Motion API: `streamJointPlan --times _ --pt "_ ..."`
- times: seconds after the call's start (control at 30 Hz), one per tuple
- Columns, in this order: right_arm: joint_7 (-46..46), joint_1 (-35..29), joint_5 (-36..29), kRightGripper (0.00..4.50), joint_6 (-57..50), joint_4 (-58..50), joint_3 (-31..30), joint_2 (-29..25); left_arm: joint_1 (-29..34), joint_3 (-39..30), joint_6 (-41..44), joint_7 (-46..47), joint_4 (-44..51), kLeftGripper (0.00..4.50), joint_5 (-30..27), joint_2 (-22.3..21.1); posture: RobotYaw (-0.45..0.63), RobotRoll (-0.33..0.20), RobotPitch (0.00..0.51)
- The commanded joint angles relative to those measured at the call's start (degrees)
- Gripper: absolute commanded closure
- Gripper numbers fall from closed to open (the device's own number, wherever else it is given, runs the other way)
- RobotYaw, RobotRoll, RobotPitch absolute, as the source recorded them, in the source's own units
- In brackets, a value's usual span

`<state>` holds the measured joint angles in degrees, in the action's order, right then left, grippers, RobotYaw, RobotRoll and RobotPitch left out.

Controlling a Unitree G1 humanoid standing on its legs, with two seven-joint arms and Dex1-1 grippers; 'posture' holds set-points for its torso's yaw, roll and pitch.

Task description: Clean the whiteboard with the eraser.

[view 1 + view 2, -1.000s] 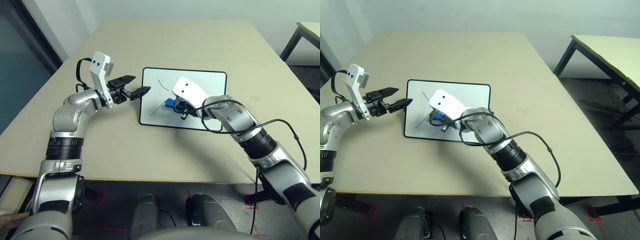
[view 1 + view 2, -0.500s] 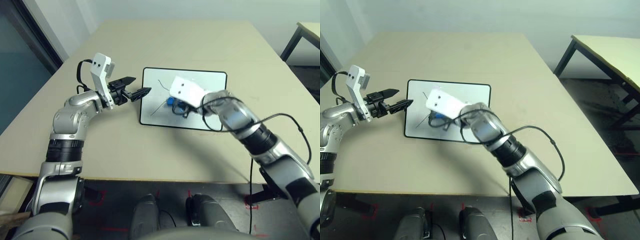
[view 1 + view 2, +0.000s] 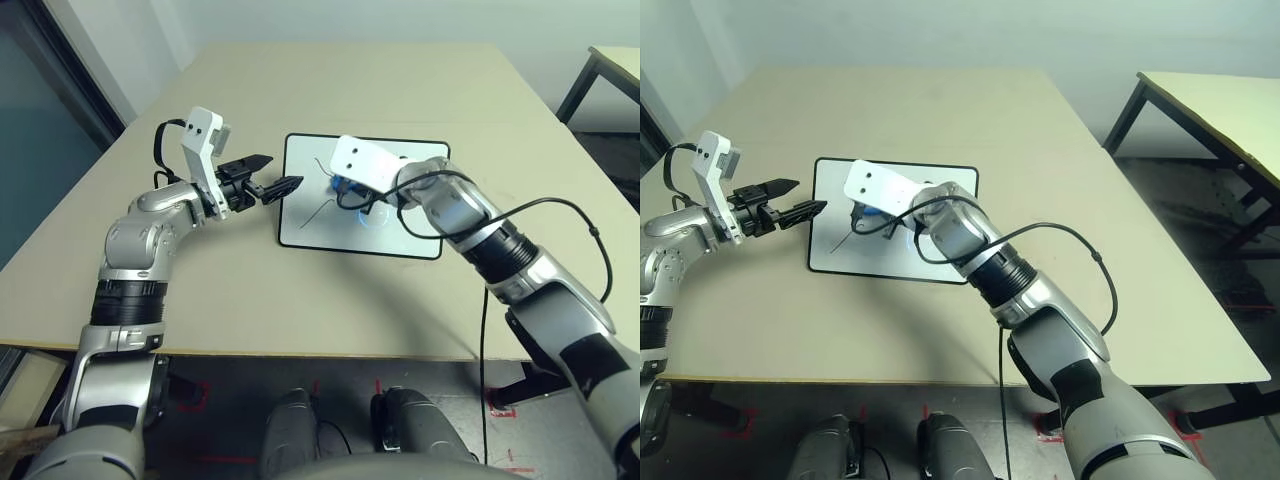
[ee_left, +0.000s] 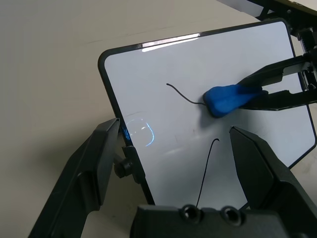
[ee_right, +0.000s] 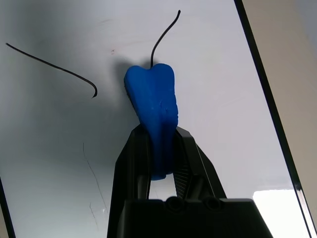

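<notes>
The whiteboard (image 3: 405, 218) lies flat on the tan table, with thin black pen lines (image 4: 204, 166) on its left half. My right gripper (image 5: 158, 131) is shut on the blue eraser (image 5: 151, 101). It presses the eraser (image 4: 225, 98) onto the board at the end of one line (image 5: 163, 34). In the head views the eraser (image 3: 339, 184) peeks out under the white wrist mount. My left gripper (image 3: 279, 171) is open at the board's left edge. One of its fingers (image 4: 101, 158) is over the table and the other over the board, near a small knob (image 4: 123, 167).
The tan table (image 3: 330, 80) stretches far behind the board. A second table (image 3: 1220, 110) stands off to the right. A black cable (image 3: 560, 210) loops above my right forearm. A dark glass pane (image 3: 40, 150) lies beyond the table's left edge.
My right gripper has slid the eraser across the board, from near its middle toward the far left part. The left arm has hardly moved.
</notes>
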<state>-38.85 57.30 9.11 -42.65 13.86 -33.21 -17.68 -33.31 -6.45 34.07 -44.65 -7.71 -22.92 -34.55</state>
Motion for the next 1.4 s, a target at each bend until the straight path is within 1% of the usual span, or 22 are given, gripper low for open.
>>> streamJointPlan --times 0.03,0.13,0.2,0.27,0.4,0.47,0.53,0.63,0.77,0.87,0.93,1.03,1.23,1.33,1.4 --pt "-4.33 -4.13 1.34 3.88 -4.48 -5.52 -4.48 -1.75 0.60 -0.78 0.55 -0.15 0.34 0.00 -0.27 -0.83 -0.05 0.000 0.080" --pt "-6.81 -5.75 1.86 3.88 -7.45 -10.97 -6.34 -2.93 0.51 -1.01 0.38 -0.34 -0.15 0.00 -0.30 -1.17 -0.05 0.000 0.079" --pt "-7.14 -5.28 2.26 3.88 -7.37 -10.62 -6.54 -2.80 0.36 -1.06 0.10 -0.46 -0.63 0.00 -0.17 -1.25 -0.04 0.000 0.078" --pt "-5.86 -3.40 2.74 3.88 -5.33 -6.58 -5.46 -1.57 0.23 -1.21 -0.30 -0.57 -1.21 0.00 -0.01 -1.32 -0.04 0.000 0.078" --pt "1.00 3.31 3.18 3.88 1.41 6.39 0.50 2.38 0.67 -1.46 -0.75 -0.87 -1.42 0.00 0.10 -1.51 -0.03 0.000 0.075" --pt "2.39 5.42 3.29 3.88 3.76 10.61 2.00 3.49 0.92 -1.59 -0.92 -1.02 -1.49 0.00 0.15 -1.63 -0.03 0.000 0.075" --pt "2.06 5.93 3.64 3.88 4.58 12.24 2.21 3.81 1.28 -1.88 -1.09 -1.17 -1.55 0.00 0.16 -1.86 -0.03 0.000 0.073" --pt "-0.54 3.55 4.26 3.88 2.83 8.65 0.65 3.00 1.55 -2.26 -1.16 -1.16 -1.54 0.00 -0.04 -2.11 -0.02 0.000 0.071" --pt "-6.00 -3.14 4.86 3.88 -3.52 -4.36 -3.77 0.07 1.65 -2.60 -1.30 -1.15 -1.69 0.00 -0.17 -2.32 -0.02 0.000 0.070" --pt "-8.40 -6.41 5.43 3.88 -7.06 -11.09 -6.08 -1.60 1.69 -2.72 -1.41 -1.15 -1.79 0.00 -0.18 -2.40 -0.02 0.000 0.072" --pt "-9.05 -7.33 5.62 3.88 -8.20 -12.92 -7.03 -2.15 1.74 -2.78 -1.44 -1.10 -1.71 0.00 -0.19 -2.39 -0.02 0.000 0.075" --pt "-6.33 -4.48 5.94 3.88 -5.79 -6.76 -4.92 -0.15 1.74 -2.87 -1.47 -1.04 -1.69 0.00 -0.19 -2.35 -0.02 0.000 0.079" --pt "2.26 5.87 5.93 3.88 3.81 11.39 1.83 4.73 1.91 -3.00 -1.48 -1.02 -1.63 0.00 -0.15 -2.46 -0.02 0.000 0.081" --pt "2.43 6.59 6.02 3.88 4.86 13.48 2.35 5.46 2.22 -3.13 -1.27 -0.87 -1.19 0.00 -0.26 -2.42 -0.01 0.000 0.082" --pt "0.27 4.02 6.29 3.88 2.83 9.60 0.86 4.94 2.44 -3.26 -1.07 -0.76 -0.82 0.00 -0.38 -2.39 -0.01 0.000 0.084"
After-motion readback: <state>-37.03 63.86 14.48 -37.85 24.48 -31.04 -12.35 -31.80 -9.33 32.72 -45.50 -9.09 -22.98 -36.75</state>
